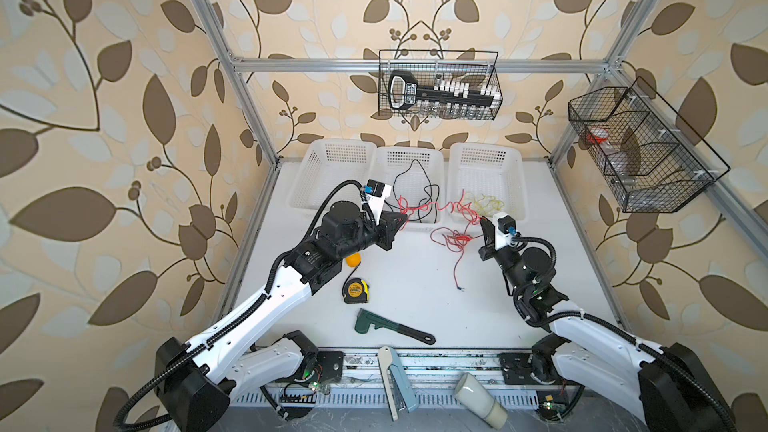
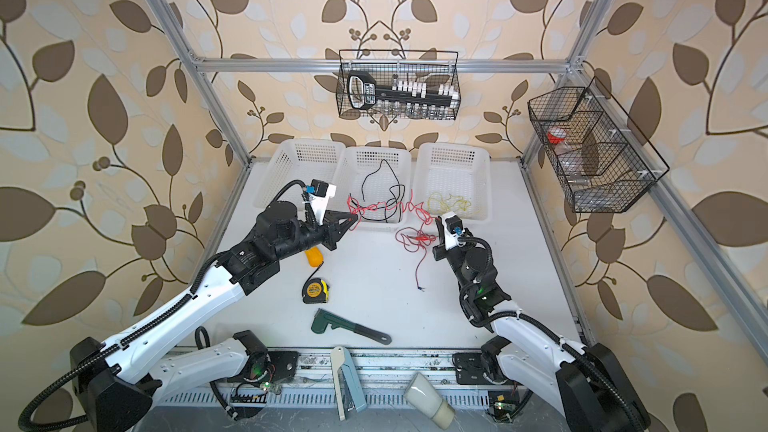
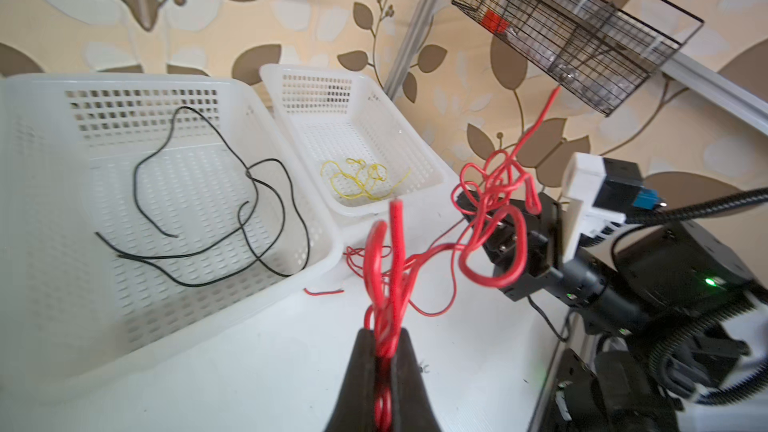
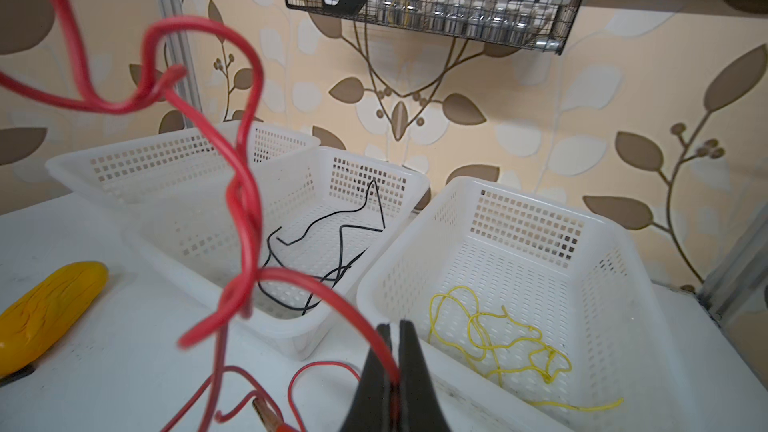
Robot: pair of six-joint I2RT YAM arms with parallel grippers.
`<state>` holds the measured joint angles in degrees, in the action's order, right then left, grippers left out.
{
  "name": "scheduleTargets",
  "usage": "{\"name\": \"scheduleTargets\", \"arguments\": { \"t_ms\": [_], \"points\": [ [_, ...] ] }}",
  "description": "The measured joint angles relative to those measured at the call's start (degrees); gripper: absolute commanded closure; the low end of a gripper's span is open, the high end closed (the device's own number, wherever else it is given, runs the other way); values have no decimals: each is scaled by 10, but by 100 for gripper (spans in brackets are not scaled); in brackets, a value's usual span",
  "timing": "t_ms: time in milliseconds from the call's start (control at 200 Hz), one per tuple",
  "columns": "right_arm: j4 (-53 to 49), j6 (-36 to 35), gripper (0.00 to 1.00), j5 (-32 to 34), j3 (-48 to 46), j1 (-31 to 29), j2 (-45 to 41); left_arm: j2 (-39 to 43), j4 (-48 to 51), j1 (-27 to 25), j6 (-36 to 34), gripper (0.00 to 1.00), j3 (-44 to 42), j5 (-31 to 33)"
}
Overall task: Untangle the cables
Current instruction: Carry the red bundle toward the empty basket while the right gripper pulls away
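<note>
The red cables (image 1: 432, 204) are a knotted, kinky bunch stretched in the air at 12 o'clock, with loose loops lying on the table at 2 o'clock. The black cable (image 3: 248, 174) lies slack in the middle basket (image 1: 405, 150) at 12 o'clock. The yellow cable (image 3: 361, 176) lies curled in the right basket (image 1: 484, 147) at 1 o'clock.

1. The red cable (image 1: 432, 204), strung above the bench (image 1: 415, 276) between the left gripper (image 1: 402, 221) and the right gripper (image 1: 483, 223), bars the way to the middle white basket (image 1: 395, 155).
2. Its slack loops clutter the bench just beside the right gripper.
3. The tape measure (image 1: 356, 289), pipe wrench (image 1: 390, 326) and a yellow object (image 1: 353, 260) crowd the left front.
4. Bench centre and right front lie bare.
</note>
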<state>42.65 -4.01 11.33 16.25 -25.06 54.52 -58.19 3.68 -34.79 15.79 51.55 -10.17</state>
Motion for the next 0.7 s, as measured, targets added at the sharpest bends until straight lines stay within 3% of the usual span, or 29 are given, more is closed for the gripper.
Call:
{"name": "scheduleTargets", "arguments": {
  "t_ms": [290,700],
  "points": [
    [-134,45,100,136,26,12,-60,49,29,5,19,100,-21,166],
    [-278,116,100,230,49,78,-99,65,89,20,41,100,-21,297]
  ]
}}
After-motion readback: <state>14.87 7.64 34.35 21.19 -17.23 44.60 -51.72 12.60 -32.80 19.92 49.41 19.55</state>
